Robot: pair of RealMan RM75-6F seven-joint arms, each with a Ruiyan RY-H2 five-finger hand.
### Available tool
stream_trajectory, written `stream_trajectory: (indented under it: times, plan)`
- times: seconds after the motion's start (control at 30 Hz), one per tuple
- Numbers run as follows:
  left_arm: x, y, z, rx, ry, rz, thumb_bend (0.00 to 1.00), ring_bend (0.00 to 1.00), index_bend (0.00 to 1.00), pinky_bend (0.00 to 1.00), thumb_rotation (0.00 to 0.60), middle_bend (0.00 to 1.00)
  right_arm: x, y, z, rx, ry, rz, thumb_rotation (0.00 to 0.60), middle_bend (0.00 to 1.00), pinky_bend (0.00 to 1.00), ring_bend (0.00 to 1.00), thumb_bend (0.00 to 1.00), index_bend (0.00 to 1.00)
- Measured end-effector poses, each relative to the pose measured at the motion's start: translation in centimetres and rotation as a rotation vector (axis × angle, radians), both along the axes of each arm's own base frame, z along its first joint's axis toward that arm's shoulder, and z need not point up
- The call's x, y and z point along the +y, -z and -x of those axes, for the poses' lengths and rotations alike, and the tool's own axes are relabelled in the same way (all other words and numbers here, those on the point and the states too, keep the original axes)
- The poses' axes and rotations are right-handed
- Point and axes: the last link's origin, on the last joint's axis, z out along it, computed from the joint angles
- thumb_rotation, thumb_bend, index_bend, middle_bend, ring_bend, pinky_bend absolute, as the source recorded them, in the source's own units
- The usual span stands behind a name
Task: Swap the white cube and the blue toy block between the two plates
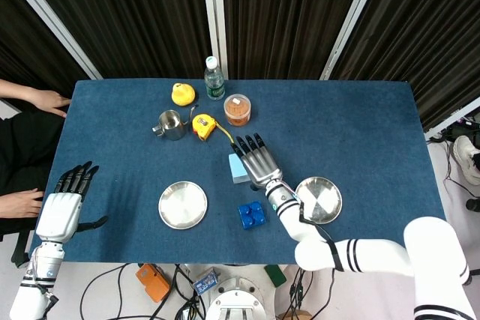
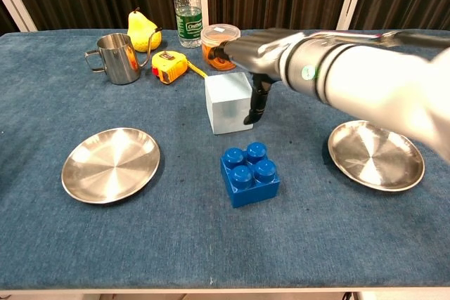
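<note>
The white cube (image 1: 236,172) (image 2: 226,107) stands on the blue cloth between the two plates, toward the back. My right hand (image 1: 257,160) (image 2: 261,53) hovers flat over its top, fingers stretched out, thumb hanging down by the cube's right face; it holds nothing. In front of the cube the blue toy block (image 1: 253,215) (image 2: 249,173) lies on the cloth, studs up. Both the left plate (image 1: 183,204) (image 2: 110,164) and the right plate (image 1: 319,199) (image 2: 376,154) are bare. My left hand (image 1: 60,211) is open over the cloth near the table's left front corner.
At the back stand a metal cup (image 2: 118,58), a yellow tape measure (image 2: 169,66), a pear (image 2: 141,31), a water bottle (image 2: 188,6) and a jar of orange bands (image 2: 220,46). A person's hands (image 1: 34,100) rest by the table's left edge.
</note>
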Motion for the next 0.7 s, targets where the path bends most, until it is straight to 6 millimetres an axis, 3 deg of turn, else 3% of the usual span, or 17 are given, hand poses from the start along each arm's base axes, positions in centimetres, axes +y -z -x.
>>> stream_trajectory:
  times: [0.1,0.13,0.17,0.27,0.4,0.53,0.7]
  plan:
    - [-0.1,-0.1,0.0,-0.003,0.001,-0.004,0.01,0.00,0.00,0.09,0.600,0.00,-0.5,0.8,0.2,0.022,0.038,-0.014,0.600,0.00,0.00,0.00,0.30,0.01]
    - [-0.1,-0.1,0.0,-0.003,0.002,-0.005,0.01,0.00,0.00,0.09,0.600,0.00,-0.6,1.0,0.2,0.025,0.048,-0.022,0.600,0.04,0.02,0.01,0.33,0.05]
    - [-0.1,-0.1,0.0,-0.003,0.003,-0.006,0.01,0.00,0.00,0.09,0.600,0.00,-0.6,1.2,0.0,0.025,0.057,-0.034,0.600,0.08,0.05,0.05,0.35,0.11]
    - [-0.2,-0.1,-0.1,-0.002,0.007,-0.008,0.01,0.00,0.00,0.09,0.600,0.00,-0.7,1.5,-0.3,-0.003,0.065,-0.051,0.600,0.38,0.26,0.36,0.39,0.51]
    - [-0.1,0.0,-0.2,-0.001,0.008,-0.004,0.01,0.00,0.00,0.09,0.600,0.00,-0.6,1.4,-0.4,-0.049,0.047,-0.049,0.600,0.57,0.41,0.55,0.41,0.72]
    - [-0.2,0.0,-0.2,-0.001,0.012,-0.008,0.01,0.00,0.00,0.09,0.600,0.00,-0.6,1.0,-0.2,-0.056,0.021,-0.009,0.600,0.65,0.48,0.64,0.44,0.82]
    - [-0.4,-0.3,-0.4,-0.009,0.022,-0.018,0.01,0.00,0.00,0.09,0.600,0.00,-0.1,-0.7,0.2,-0.098,-0.011,0.032,0.600,0.65,0.51,0.64,0.45,0.83]
